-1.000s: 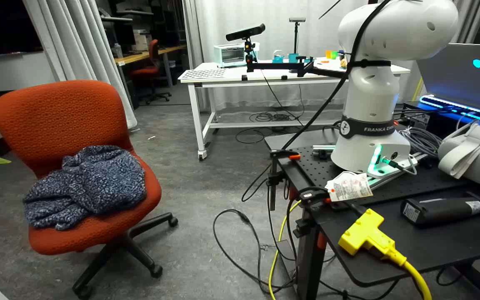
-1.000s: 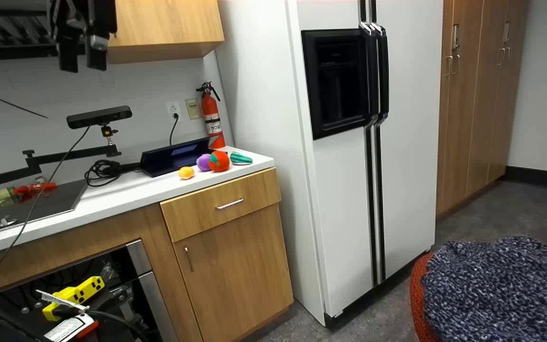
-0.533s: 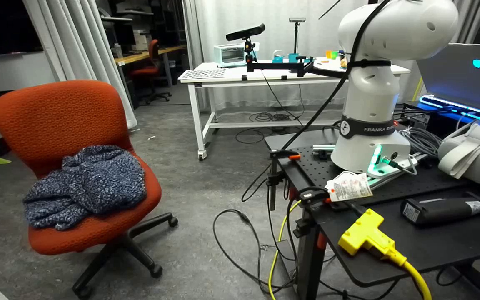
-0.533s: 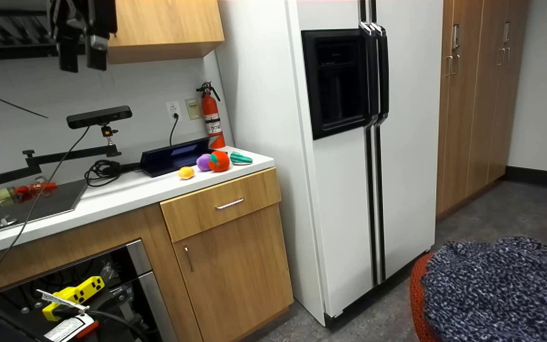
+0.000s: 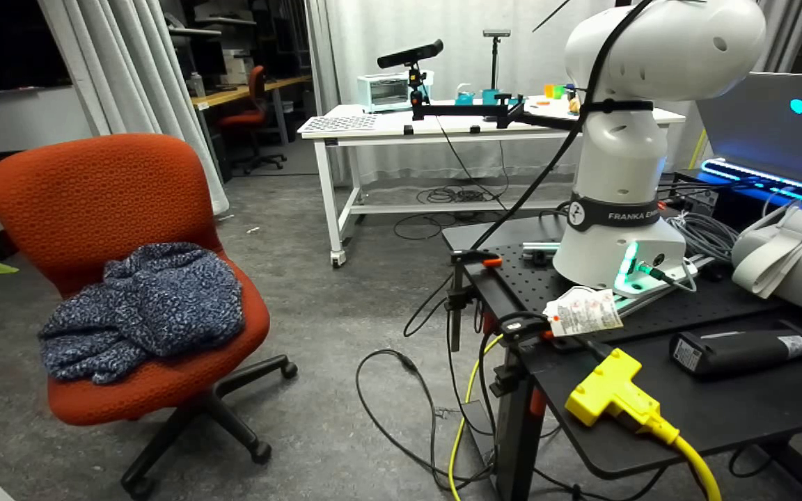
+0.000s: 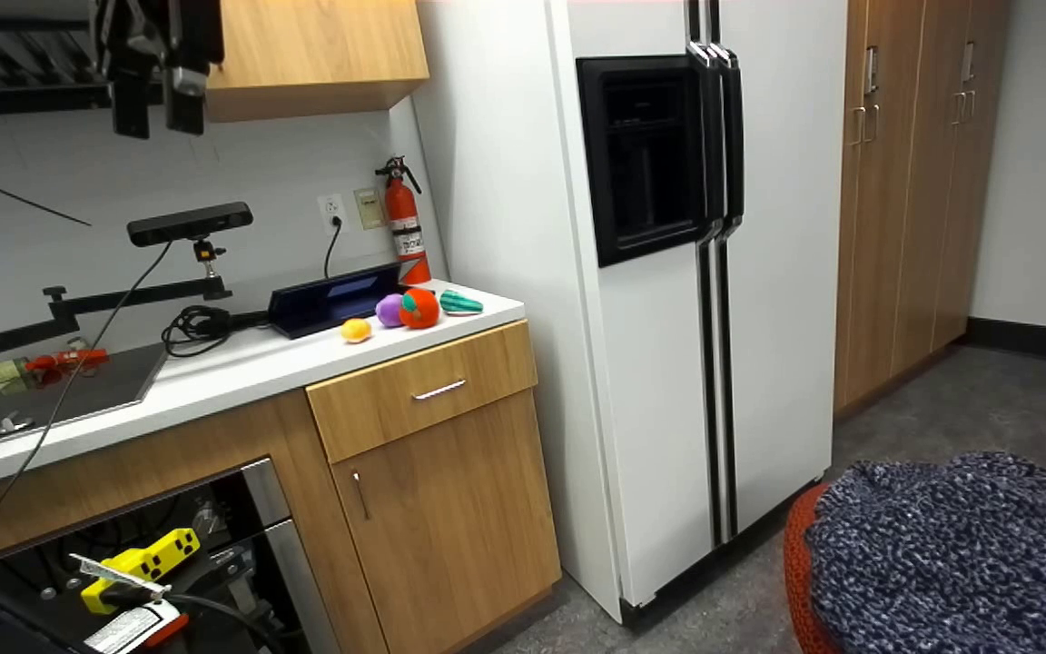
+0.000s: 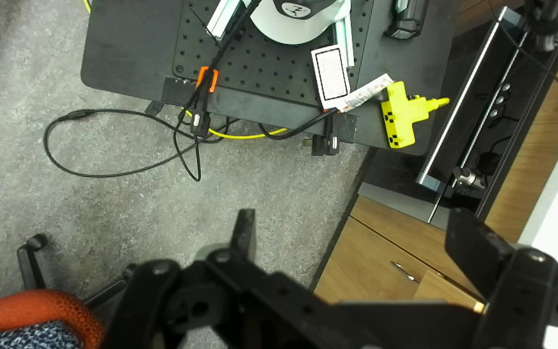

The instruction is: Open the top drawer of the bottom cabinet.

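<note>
The top drawer (image 6: 423,391) is the wooden front with a silver handle (image 6: 439,390) under the white counter in an exterior view. Below it is the cabinet door (image 6: 455,518). In the wrist view the drawer front (image 7: 446,291) seems to stand slightly out from the cabinet face and is partly hidden by the gripper. The drawer's inside does not show. My gripper (image 6: 158,118) is high at the upper left in that exterior view, away from the drawer. Its fingers are wide apart and empty in the wrist view (image 7: 352,218).
Toy fruits (image 6: 419,309) and a dark screen device (image 6: 337,300) are on the counter (image 6: 251,372). A fridge (image 6: 523,300) stands right beside the cabinet. An oven (image 7: 468,111) and the robot's black table (image 7: 129,43) with a yellow power block (image 7: 400,116) are nearby. An orange chair (image 5: 101,202) holds a jacket.
</note>
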